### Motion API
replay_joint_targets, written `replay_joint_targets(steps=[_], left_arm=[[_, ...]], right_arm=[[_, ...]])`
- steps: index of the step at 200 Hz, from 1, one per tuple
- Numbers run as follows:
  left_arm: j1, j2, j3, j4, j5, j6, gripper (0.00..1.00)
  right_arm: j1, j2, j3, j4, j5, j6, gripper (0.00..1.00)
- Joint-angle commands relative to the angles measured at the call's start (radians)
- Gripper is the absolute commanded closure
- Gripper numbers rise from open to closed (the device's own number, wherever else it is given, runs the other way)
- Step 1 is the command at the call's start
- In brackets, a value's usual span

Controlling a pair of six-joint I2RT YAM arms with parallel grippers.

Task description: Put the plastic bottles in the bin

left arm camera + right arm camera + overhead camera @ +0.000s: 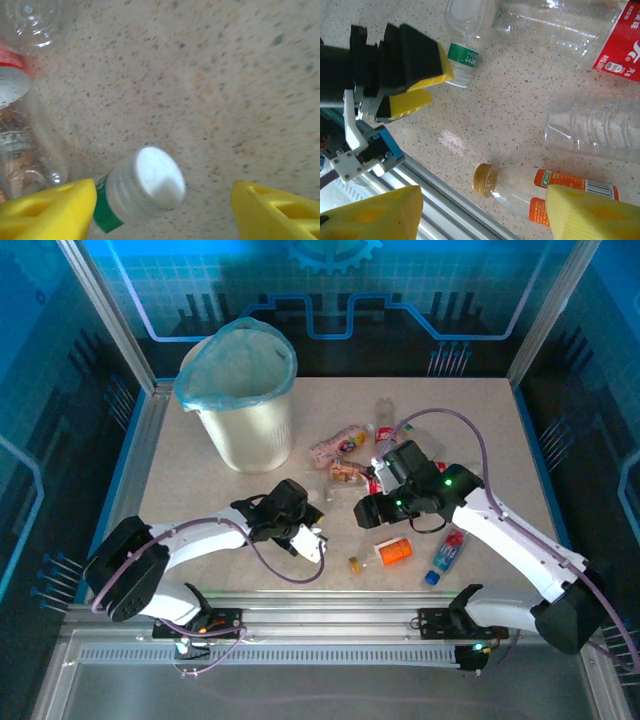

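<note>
The left gripper point(164, 207) stands wide open around a white-capped bottle point(145, 187) that lies hard against one finger; closing off-centre could roll the smooth, ribbed cap away. The right gripper point(480, 212), also wide, hovers over an orange-labelled bottle point(520, 192), seemingly empty. Thin clear walls may crumple. All the bottles lie mid-way across the table point(190, 485); the ribbed white bin point(250, 435) stands far left, well apart

L gripper point(162, 212) fingers apart; R gripper point(480, 215) same; arms extended fwd.
</note>
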Motion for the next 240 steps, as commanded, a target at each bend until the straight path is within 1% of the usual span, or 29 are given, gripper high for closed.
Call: replay_joint_targets(steps=[1,37,91,113,138,149,166,197,240], left_arm=[[0.010,0.033,-0.024,0.102,-0.012,0.081,0.25],[0.009,0.075,-0.019,0.112,-0.014,0.118,0.25],[0.011,0.151,0.007,0.116,-0.054,0.138,0.27],[0.012,0.174,0.008,0.130,-0.060,0.138,0.30],[0.013,0.192,0.012,0.150,-0.070,0.137,0.36],[0.015,0.194,0.011,0.158,-0.072,0.140,0.37],[0.020,0.191,0.009,0.168,-0.077,0.159,0.36],[0.020,0.170,0.025,0.168,-0.070,0.174,0.30],[0.041,0.143,0.031,0.135,-0.063,0.207,0.29]], right_arm=[[0.014,-0.038,-0.035,0.033,-0.025,0.027,0.33],[0.021,-0.045,-0.041,0.040,-0.028,0.029,0.33],[0.030,-0.043,-0.023,0.044,-0.025,0.030,0.33],[0.038,-0.045,-0.025,0.051,-0.022,0.034,0.33],[0.043,-0.045,-0.025,0.051,-0.018,0.035,0.33],[0.047,-0.045,-0.023,0.049,-0.017,0.035,0.33],[0.050,-0.045,-0.019,0.049,-0.018,0.035,0.33],[0.059,-0.034,-0.011,0.055,-0.020,0.035,0.32],[0.079,-0.028,-0.017,0.072,-0.022,0.044,0.32]])
